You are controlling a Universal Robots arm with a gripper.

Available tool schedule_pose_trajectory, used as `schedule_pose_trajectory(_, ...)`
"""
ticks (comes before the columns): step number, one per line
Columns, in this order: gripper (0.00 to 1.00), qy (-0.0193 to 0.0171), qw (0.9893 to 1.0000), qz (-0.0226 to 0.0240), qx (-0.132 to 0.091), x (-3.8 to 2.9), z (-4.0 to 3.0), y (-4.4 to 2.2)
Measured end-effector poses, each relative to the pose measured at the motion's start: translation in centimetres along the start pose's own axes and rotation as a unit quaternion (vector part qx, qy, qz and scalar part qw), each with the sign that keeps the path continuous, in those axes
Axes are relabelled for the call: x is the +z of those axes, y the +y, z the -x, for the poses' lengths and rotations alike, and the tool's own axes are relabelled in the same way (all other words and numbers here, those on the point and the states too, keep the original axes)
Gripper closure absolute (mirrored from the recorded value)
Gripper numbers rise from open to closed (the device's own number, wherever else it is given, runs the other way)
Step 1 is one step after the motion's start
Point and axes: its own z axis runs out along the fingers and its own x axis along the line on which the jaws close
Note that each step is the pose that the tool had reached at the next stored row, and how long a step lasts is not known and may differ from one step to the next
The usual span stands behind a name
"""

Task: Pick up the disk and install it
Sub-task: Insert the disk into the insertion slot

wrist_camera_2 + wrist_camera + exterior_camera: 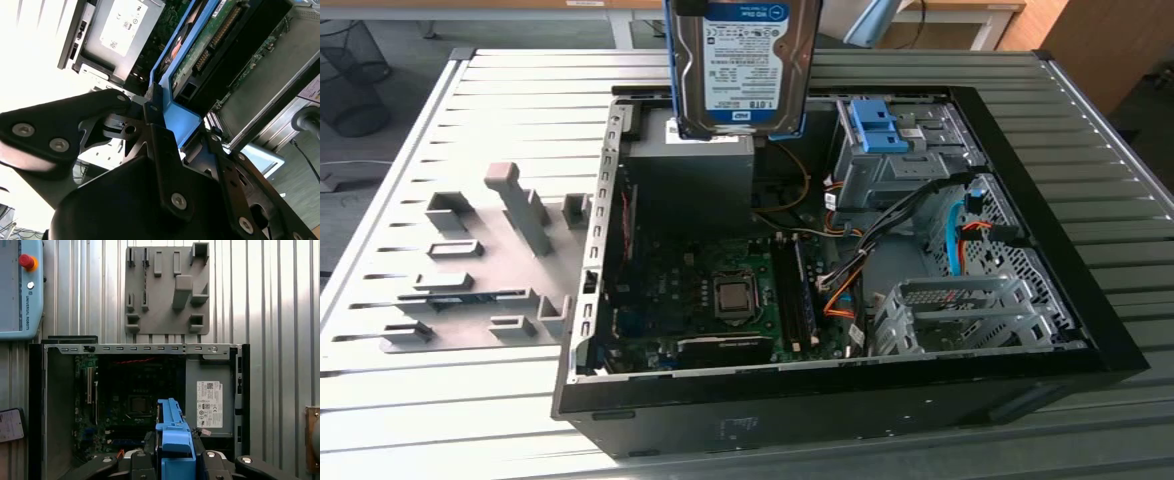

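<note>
gripper [174, 442] clasping disk [740, 65], slatted metal table [494, 110]

In the exterior view the disk [744, 70] is cut off by the top edge, so its upper end cannot be seen, and it covers part of the computer case [854, 415] interior behind it. In the first wrist view the disk stands edge-on, its label out of sight, and the gripper [175, 457] hides its near end. The pendant [20, 290] is cut by the picture's edge. The print on the case's sticker [209, 403] is too small to read.
</note>
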Motion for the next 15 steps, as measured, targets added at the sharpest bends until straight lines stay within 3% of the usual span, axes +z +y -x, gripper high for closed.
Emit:
schedule_pose_trajectory(4, 0.64, 0.0, 1.0, 0.0, 0.0, 0.07, -1.36, -0.03)
schedule_pose_trajectory(12, 0.64, 0.0, 1.0, 0.0, 0.0, 0.3, -4.74, -0.11)
schedule_pose_trajectory(15, 0.64, -0.0001, 1.0, -0.0001, 0.0, 0.39, -5.3, -0.17)
